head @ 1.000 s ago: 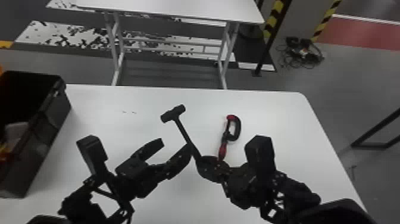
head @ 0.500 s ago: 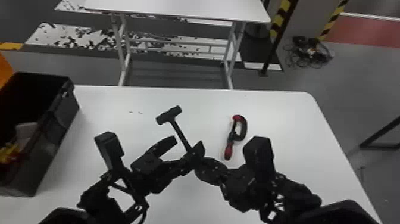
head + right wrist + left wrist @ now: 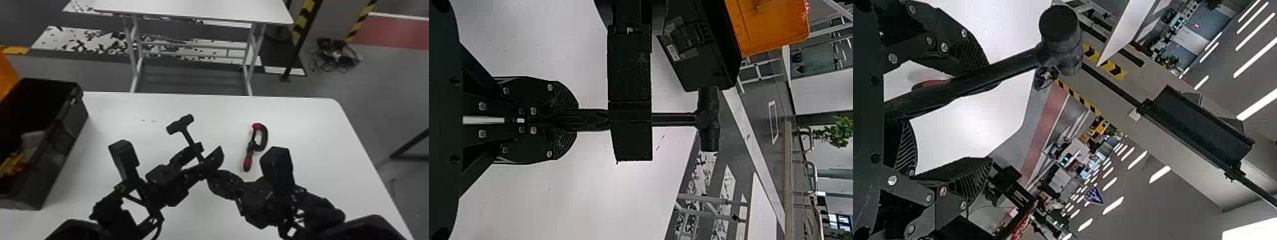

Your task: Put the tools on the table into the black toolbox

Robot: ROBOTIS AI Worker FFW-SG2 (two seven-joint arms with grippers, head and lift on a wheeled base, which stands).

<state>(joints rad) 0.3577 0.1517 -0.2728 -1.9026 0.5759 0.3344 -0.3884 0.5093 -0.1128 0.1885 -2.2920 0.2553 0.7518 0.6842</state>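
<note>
One hammer [image 3: 180, 124] to pass leftward, presumably: pinched near the handle's end in the jaws of the right gripper [image 3: 574, 121], slanting between the spread jaws of the left gripper [image 3: 988, 115], nearer the black toolbox [image 3: 65, 150]. Close left jaws on handle before loosening right.

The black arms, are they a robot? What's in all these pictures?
Yes, it's a robot with two black arms. One picture looks down from its head; the two sideways ones come from its left and right wrists. An end effector works like a hand. The right end effector grips the hammer by its handle, fingers closed. The left end effector is open, with the handle between its fingers. A red-and-black clamp lies on the white table. The black toolbox stands at the left, with a few things inside.
</note>
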